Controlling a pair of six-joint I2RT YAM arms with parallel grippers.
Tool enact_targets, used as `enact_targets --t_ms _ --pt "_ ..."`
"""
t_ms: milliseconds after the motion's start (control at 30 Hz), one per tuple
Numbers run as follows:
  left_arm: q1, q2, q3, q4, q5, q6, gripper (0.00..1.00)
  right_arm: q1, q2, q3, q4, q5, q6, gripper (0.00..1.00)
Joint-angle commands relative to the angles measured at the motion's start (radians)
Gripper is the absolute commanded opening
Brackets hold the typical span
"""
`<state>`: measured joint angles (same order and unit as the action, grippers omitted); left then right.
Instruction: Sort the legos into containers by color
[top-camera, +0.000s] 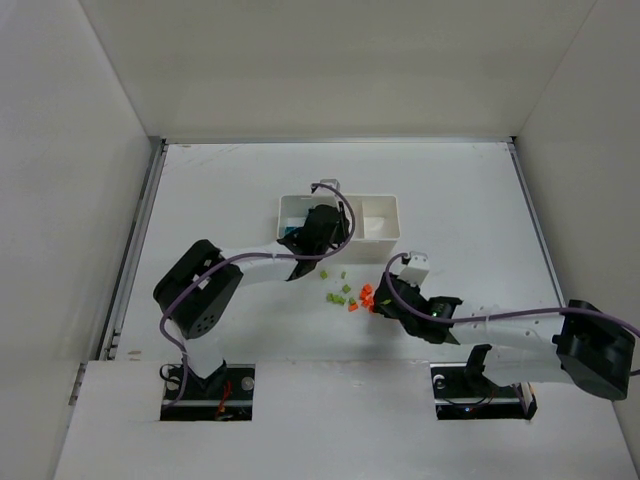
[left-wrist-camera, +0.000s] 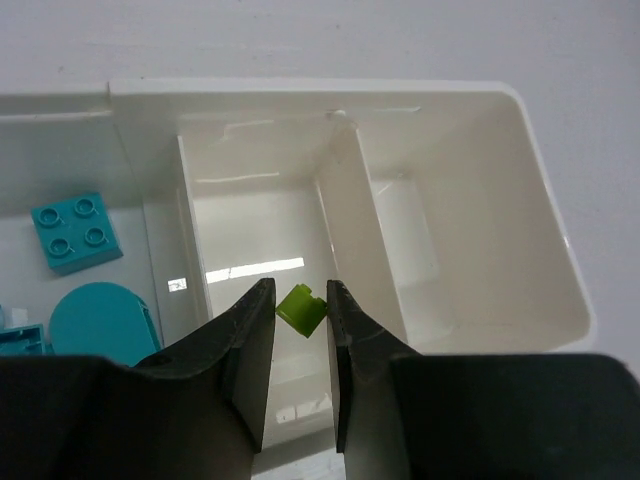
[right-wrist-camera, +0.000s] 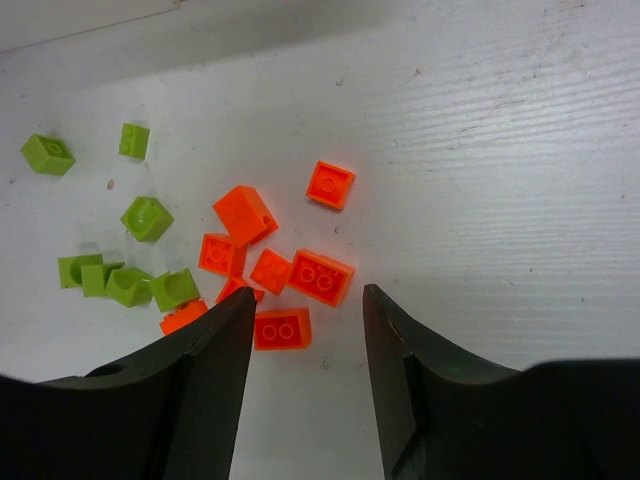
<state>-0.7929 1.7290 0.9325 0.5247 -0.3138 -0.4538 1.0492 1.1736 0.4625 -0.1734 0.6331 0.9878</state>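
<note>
Here, green lego (left-wrist-camera: 301, 308) pinched between left jaws

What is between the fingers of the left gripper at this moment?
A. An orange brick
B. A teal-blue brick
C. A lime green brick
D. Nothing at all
C: the left wrist view shows a lime green brick pinched between the two fingers of the left gripper, above the middle compartment.
</note>
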Motion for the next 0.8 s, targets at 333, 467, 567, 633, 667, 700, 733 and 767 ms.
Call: enact_targets --t_ms 333,467,567,633,667,700,733,767 --pt "0.019 0.009 0.078 0.035 0.001 0.030 0.49 -0.004 0.096 0.034 0.051 0.007 -0.005 0.50" --pt "0.004 -0.057 0.026 0.037 0.001 0.023 0.44 -0.004 0.116 0.038 0.072 0.005 -0.005 0.49" --pt "-0.035 -0.114 -0.043 0.035 0.001 0.017 0.42 -0.005 0.133 0.042 0.078 0.016 0.000 0.49" --pt "-0.059 -0.163 -0.105 0.031 -0.011 0.017 0.41 -0.011 0.147 0.050 0.086 0.016 -0.006 0.49" --pt "-0.070 -0.193 -0.142 0.028 -0.025 0.015 0.41 -0.015 0.153 0.053 0.086 0.017 -0.012 0.48" --pt "-0.082 -0.231 -0.190 0.024 -0.047 0.015 0.41 -0.016 0.159 0.054 0.087 0.019 -0.021 0.46" --pt "-0.088 -0.265 -0.227 0.020 -0.065 0.015 0.41 -0.019 0.164 0.057 0.087 0.020 -0.026 0.44" --pt "-0.094 -0.301 -0.259 0.009 -0.079 0.015 0.41 -0.019 0.169 0.061 0.087 0.020 -0.026 0.42"
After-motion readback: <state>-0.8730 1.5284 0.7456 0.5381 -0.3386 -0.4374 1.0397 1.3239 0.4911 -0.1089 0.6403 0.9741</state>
